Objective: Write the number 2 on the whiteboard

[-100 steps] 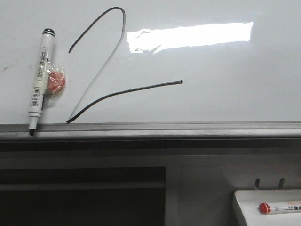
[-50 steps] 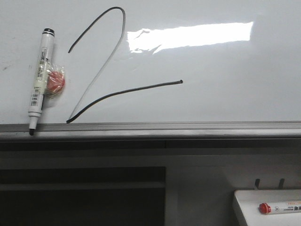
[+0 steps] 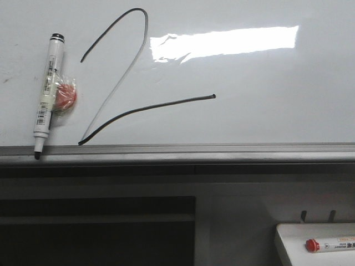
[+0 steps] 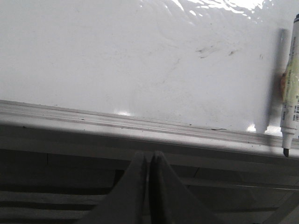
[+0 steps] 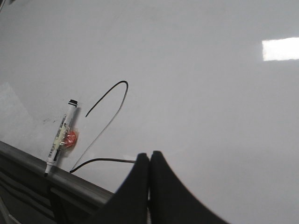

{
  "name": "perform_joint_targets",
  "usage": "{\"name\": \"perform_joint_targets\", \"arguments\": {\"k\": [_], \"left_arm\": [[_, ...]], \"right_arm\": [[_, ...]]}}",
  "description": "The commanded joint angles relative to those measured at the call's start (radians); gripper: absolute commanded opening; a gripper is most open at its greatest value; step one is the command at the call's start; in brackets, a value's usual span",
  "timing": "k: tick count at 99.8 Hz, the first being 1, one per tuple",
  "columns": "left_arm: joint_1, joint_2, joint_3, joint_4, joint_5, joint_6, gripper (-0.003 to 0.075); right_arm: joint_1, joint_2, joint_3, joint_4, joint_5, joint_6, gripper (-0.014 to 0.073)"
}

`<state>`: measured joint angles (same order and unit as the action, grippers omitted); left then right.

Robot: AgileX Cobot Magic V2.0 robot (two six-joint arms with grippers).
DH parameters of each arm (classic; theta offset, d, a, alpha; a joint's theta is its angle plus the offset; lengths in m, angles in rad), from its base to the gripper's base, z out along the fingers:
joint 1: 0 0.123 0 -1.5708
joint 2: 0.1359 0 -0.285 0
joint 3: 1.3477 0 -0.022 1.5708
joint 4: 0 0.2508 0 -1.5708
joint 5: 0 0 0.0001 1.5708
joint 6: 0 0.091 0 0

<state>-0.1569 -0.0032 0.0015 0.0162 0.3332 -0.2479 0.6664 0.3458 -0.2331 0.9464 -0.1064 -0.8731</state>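
Note:
The number 2 (image 3: 119,83) is drawn in a thin dark line on the whiteboard (image 3: 266,111), with an arched top, a faint diagonal and a long curved tail. It also shows in the right wrist view (image 5: 107,121). A white uncapped black marker (image 3: 47,91) stands on the board's grey rail (image 3: 194,151), left of the 2, with a red blob (image 3: 65,97) taped to it. My left gripper (image 4: 148,156) is shut and empty, below the rail. My right gripper (image 5: 150,156) is shut and empty, in front of the board near the tail. Neither gripper shows in the front view.
A small white tray (image 3: 316,244) with a red-capped marker (image 3: 330,244) sits at the lower right. A dark recess (image 3: 97,233) lies under the rail. Bright rectangular glare (image 3: 222,43) lies on the board. The black marker also shows in the left wrist view (image 4: 290,93).

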Motion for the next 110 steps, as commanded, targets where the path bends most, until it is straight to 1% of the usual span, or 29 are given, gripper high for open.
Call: {"name": "perform_joint_targets", "arguments": {"k": [1,47,65,70,71,72,75,83,87,90,91,95,96,98,99,100,101,102,103,105,107,110], "left_arm": [[0.003,-0.029,0.010,-0.016,-0.050,0.002,-0.0020],[0.003,-0.029,0.010,-0.016,-0.050,0.002,-0.0020],[0.003,-0.029,0.010,-0.016,-0.050,0.002,-0.0020],[0.003,-0.029,0.010,-0.016,-0.050,0.002,-0.0020],[0.003,-0.029,0.010,-0.016,-0.050,0.002,-0.0020],[0.003,-0.029,0.010,-0.016,-0.050,0.002,-0.0020],[0.003,-0.029,0.010,-0.016,-0.050,0.002,-0.0020],[0.003,-0.027,0.010,-0.016,-0.050,0.002,-0.0020],[0.003,-0.027,0.010,-0.016,-0.050,0.002,-0.0020],[0.003,-0.027,0.010,-0.016,-0.050,0.002,-0.0020],[0.003,-0.027,0.010,-0.016,-0.050,0.002,-0.0020],[0.003,-0.027,0.010,-0.016,-0.050,0.002,-0.0020],[0.003,-0.027,0.010,-0.016,-0.050,0.002,-0.0020],[0.003,-0.027,0.010,-0.016,-0.050,0.002,-0.0020],[0.003,-0.027,0.010,-0.016,-0.050,0.002,-0.0020],[0.003,-0.027,0.010,-0.016,-0.050,0.002,-0.0020],[0.003,-0.027,0.010,-0.016,-0.050,0.002,-0.0020],[0.003,-0.027,0.010,-0.016,-0.050,0.002,-0.0020],[0.003,-0.027,0.010,-0.016,-0.050,0.002,-0.0020],[0.003,-0.027,0.010,-0.016,-0.050,0.002,-0.0020],[0.003,-0.027,0.010,-0.016,-0.050,0.002,-0.0020],[0.003,-0.027,0.010,-0.016,-0.050,0.002,-0.0020]], "right_arm": [[-0.008,0.003,-0.029,-0.007,-0.050,-0.003,-0.0057],[-0.008,0.003,-0.029,-0.007,-0.050,-0.003,-0.0057],[-0.008,0.003,-0.006,-0.014,-0.053,-0.003,-0.0057],[-0.008,-0.002,0.002,-0.057,-0.051,-0.003,-0.0057],[-0.008,-0.006,0.005,-0.097,-0.048,-0.003,-0.0057],[-0.008,-0.008,0.008,-0.097,-0.048,-0.003,-0.0057],[-0.012,-0.015,0.018,-0.179,-0.054,-0.003,-0.0057],[-0.036,-0.044,0.055,-0.289,-0.090,0.036,-0.0058],[-0.053,-0.058,0.074,-0.379,-0.086,0.127,-0.0064],[-0.072,-0.071,0.095,-0.477,-0.086,0.251,-0.0065],[-0.076,-0.073,0.100,-0.477,-0.086,0.251,-0.0065],[-0.101,-0.085,0.130,-0.609,-0.086,0.468,-0.0065],[-0.111,-0.086,0.135,-0.656,-0.086,0.468,-0.0065],[-0.127,-0.090,0.151,-0.705,-0.086,0.604,-0.0065],[-0.133,-0.095,0.157,-0.755,-0.086,0.638,-0.0065],[-0.143,-0.097,0.169,-0.780,-0.086,0.706,-0.0065],[-0.148,-0.100,0.175,-0.832,-0.086,0.706,-0.0065],[-0.153,-0.103,0.187,-0.857,-0.086,0.804,-0.0065],[-0.163,-0.106,0.193,-0.905,-0.086,0.804,-0.0065],[-0.176,-0.114,0.213,-0.946,-0.086,0.920,-0.0065],[-0.188,-0.123,0.232,-1.004,-0.086,0.993,-0.0065],[-0.204,-0.139,0.259,-1.077,-0.086,1.067,-0.0065]]}}
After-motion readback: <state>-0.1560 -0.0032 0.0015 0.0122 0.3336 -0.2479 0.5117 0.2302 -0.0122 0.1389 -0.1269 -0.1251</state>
